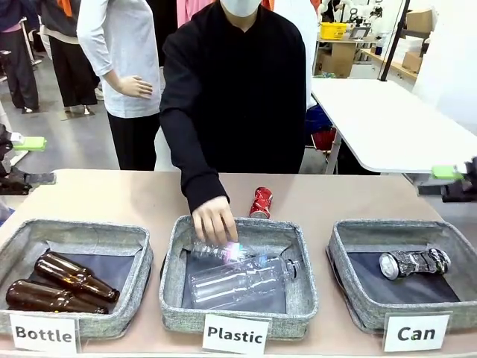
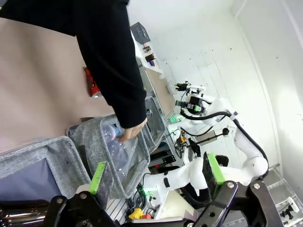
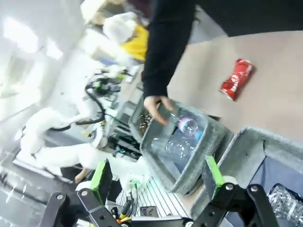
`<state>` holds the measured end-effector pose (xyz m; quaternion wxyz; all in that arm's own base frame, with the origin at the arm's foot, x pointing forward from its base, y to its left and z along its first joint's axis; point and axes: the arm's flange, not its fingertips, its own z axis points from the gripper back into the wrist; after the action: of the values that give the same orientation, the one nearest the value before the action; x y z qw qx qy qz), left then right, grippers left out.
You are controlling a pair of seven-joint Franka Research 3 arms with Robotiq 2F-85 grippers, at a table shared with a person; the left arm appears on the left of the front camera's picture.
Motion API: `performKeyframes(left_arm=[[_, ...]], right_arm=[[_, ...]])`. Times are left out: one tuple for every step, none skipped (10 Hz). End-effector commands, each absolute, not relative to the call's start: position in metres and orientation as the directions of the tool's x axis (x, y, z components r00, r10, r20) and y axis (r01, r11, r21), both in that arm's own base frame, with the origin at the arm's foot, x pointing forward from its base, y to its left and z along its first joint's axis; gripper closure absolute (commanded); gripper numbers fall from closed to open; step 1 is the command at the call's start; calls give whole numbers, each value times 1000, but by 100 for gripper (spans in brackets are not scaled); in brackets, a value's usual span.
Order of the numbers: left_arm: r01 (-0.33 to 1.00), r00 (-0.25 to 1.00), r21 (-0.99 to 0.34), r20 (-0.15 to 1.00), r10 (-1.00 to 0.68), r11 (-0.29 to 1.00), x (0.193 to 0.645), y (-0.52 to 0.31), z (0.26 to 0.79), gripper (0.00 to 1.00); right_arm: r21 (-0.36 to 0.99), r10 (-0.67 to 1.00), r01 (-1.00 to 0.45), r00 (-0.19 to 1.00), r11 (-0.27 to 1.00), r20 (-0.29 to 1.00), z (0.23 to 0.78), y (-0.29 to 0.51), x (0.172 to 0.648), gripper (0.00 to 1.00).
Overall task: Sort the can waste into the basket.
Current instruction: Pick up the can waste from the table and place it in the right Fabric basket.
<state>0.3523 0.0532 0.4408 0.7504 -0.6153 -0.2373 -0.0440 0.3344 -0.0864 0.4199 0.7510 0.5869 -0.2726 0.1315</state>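
Both the left gripper [image 2: 156,172] and the right gripper [image 3: 156,176] hang wide open and empty at the left and right edges of the desk [image 1: 112,194] — probably leaving the middle to the person's hand [image 1: 215,220], which reaches into the Plastic basket [image 1: 173,257] onto a clear bottle [image 1: 238,282]. The patterned can [image 1: 414,262] lies in the Can basket [image 1: 402,227] at the near right corner. The red crushed can [image 1: 261,202] lies on the desk just beyond the Plastic basket's far rim — beside the person's arm [image 1: 190,149].
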Motion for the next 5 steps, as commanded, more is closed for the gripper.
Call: performKeyframes(left_arm=[[352, 889, -907, 401, 220, 231, 350, 54, 444, 0], [352, 889, -907, 401, 220, 231, 350, 54, 444, 0], [352, 889, -907, 401, 220, 231, 350, 54, 444, 0], [352, 889, -907, 401, 220, 231, 350, 54, 444, 0], [352, 889, -907, 401, 220, 231, 350, 54, 444, 0]], right_arm=[[822, -83, -533, 827, 200, 557, 382, -98, 356, 0], [826, -87, -523, 832, 210, 548, 376, -97, 357, 0], [849, -95, -475, 858, 230, 506, 372, -92, 364, 0], [861, -92, -429, 879, 273, 467, 375, -83, 374, 0], [865, -91, -372, 902, 337, 423, 386, -66, 388, 0]])
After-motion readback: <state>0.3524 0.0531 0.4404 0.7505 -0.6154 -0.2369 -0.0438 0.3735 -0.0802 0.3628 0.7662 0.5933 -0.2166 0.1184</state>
